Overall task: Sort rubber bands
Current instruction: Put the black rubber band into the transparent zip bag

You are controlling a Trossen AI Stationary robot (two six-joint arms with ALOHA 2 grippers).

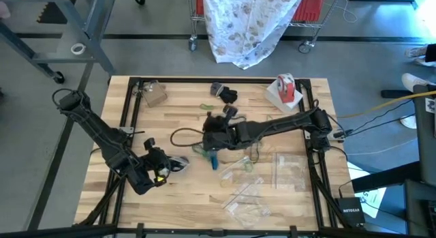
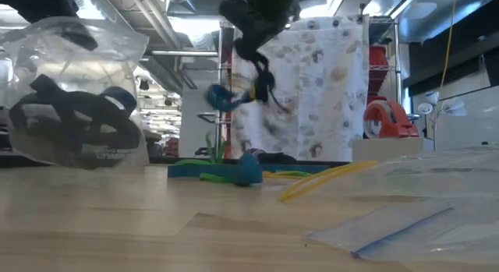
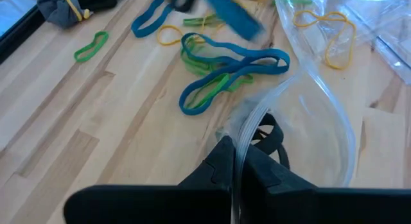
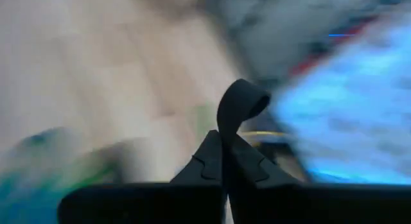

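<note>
Nearest the lens in the low view is a flat clear plastic bag (image 2: 421, 225) lying on the wooden table (image 2: 117, 225), with a yellow band (image 2: 327, 181) slanting just behind it. Up above that, the right gripper (image 4: 223, 153) is pinched tight on a black rubber band (image 4: 239, 108), which stands up out of the fingertips as a short loop curling over at the top. It hangs over the middle of the table, above the rubber bands (image 3: 225, 73) pile: long teal-blue and green loops lying flat and stretched out, crossed over one another and pointing different ways across the boards. One green loop (image 3: 91, 45) sits apart from the heap. Over on the near left, the left gripper (image 3: 234, 166) is clamped on the rim of another clear bag (image 3: 308, 121) with black bands inside.
</note>
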